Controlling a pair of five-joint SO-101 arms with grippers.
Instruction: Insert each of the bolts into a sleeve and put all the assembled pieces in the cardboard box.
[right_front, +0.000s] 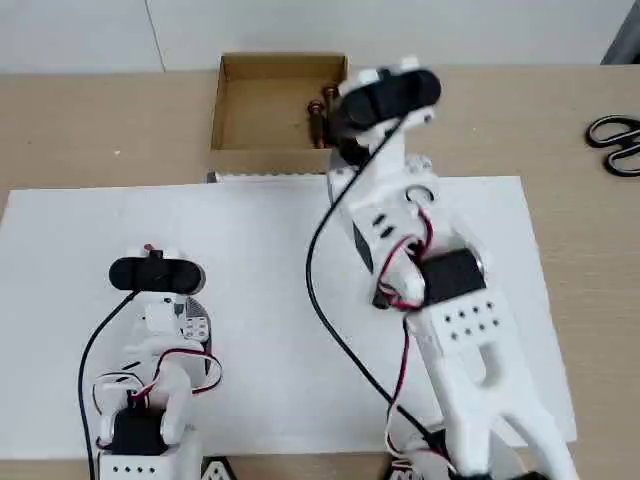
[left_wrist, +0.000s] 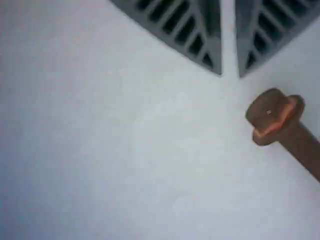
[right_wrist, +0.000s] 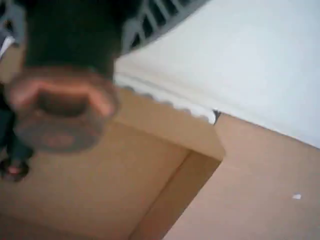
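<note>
The cardboard box (right_front: 232, 110) stands at the table's far edge. My right gripper (right_front: 328, 118) hangs over the box's right side, shut on a copper bolt-and-sleeve piece (right_wrist: 60, 107) held above the box floor (right_wrist: 115, 185). Another copper piece (right_wrist: 12, 169) lies inside the box. My left gripper (left_wrist: 229, 72) rests low over the white sheet (left_wrist: 100, 150) at the near left, its grey ribbed fingers (left_wrist: 200, 35) shut with only a thin slit between them and nothing held. A loose copper bolt (left_wrist: 280, 125) lies on the sheet just beside its tips.
A white paper sheet (right_front: 260, 300) covers most of the table. A serrated white strip (right_front: 270, 177) lies along the box's near wall. Scissors (right_front: 615, 140) lie at the far right on the bare wood.
</note>
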